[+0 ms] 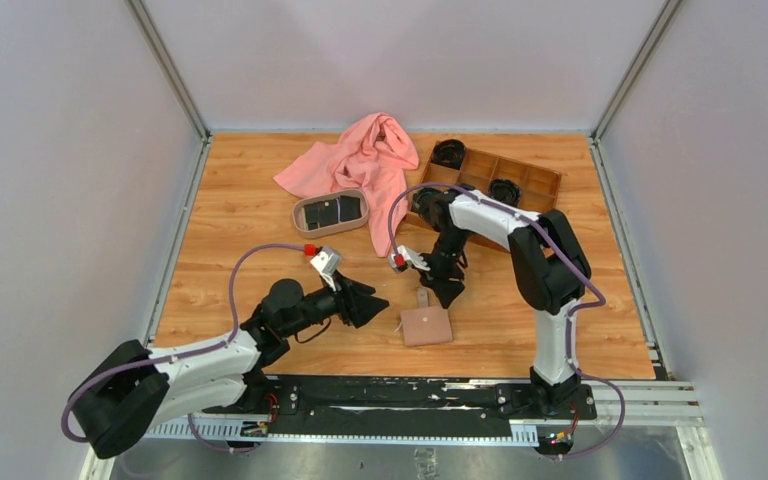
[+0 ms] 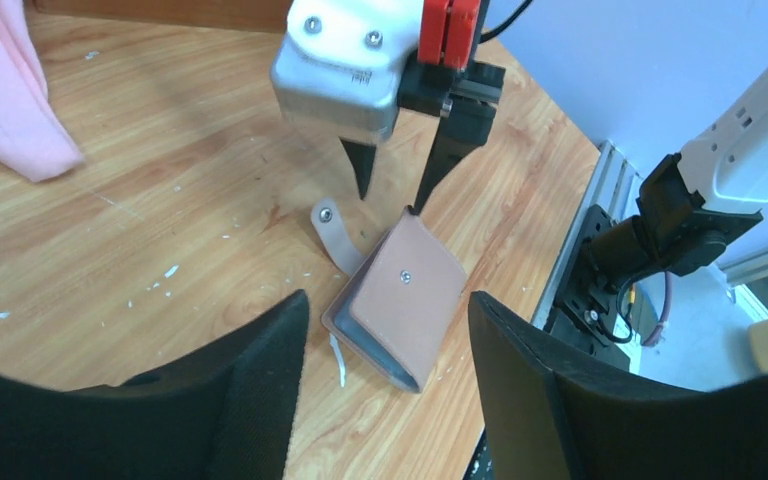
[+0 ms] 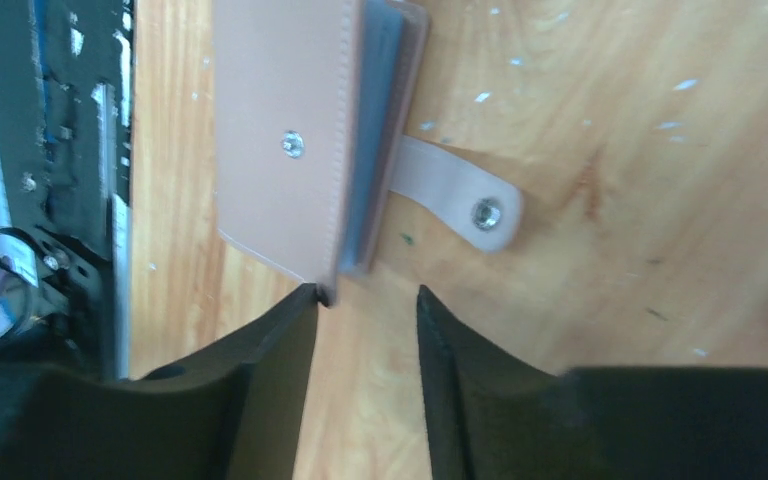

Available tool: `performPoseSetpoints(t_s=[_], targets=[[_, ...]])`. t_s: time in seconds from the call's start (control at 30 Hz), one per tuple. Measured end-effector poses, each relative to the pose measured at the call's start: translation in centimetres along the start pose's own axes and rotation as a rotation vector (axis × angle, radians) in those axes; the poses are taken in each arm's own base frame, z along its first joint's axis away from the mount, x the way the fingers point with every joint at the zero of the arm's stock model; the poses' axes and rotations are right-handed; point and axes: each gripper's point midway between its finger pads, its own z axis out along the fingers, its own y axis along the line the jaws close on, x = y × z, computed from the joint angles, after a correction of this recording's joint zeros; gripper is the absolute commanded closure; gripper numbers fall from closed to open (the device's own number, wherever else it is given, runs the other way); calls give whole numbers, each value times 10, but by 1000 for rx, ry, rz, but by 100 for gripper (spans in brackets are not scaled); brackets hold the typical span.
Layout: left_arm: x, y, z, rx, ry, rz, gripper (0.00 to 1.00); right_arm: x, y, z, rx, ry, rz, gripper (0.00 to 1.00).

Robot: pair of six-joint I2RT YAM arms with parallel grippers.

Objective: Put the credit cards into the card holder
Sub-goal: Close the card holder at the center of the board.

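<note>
The tan-pink card holder [image 1: 427, 326] lies folded on the table, its snap strap [image 2: 334, 234] undone and a grey-blue lining showing at the edge. It also shows in the left wrist view [image 2: 402, 298] and the right wrist view [image 3: 280, 130]. My right gripper [image 1: 448, 295] points down at its far edge, open and empty. One of its fingertips [image 3: 310, 292] touches the holder's corner. My left gripper [image 1: 380, 305] is open and empty, just left of the holder. Dark credit cards [image 1: 330, 211] lie in the oval tray.
The oval beige-rimmed tray [image 1: 297, 213] stands behind the grippers. A pink cloth [image 1: 360, 160] lies behind it. A brown wooden compartment box [image 1: 540, 183] with dark items is at the back right. The arm mounting rail [image 1: 410, 390] runs along the near edge.
</note>
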Motion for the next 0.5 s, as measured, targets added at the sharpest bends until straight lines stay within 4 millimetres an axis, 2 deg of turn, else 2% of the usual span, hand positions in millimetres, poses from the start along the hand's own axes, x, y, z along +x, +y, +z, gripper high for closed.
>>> performPoseSetpoints(t_s=[0.1, 0.23, 0.3, 0.43, 0.5], targets=[[-2, 1, -6, -5, -24, 20, 26, -5, -9, -10, 41, 6, 3, 42], [0, 2, -6, -7, -18, 31, 12, -10, -12, -23, 94, -9, 20, 43], [1, 4, -4, -11, -5, 34, 4, -14, -10, -37, 146, -30, 27, 46], [-1, 10, 5, -27, 16, 44, 1, -26, 1, -72, 294, -136, -8, 48], [-5, 14, 11, -34, 23, 51, 3, -31, 22, -80, 346, -213, -47, 49]])
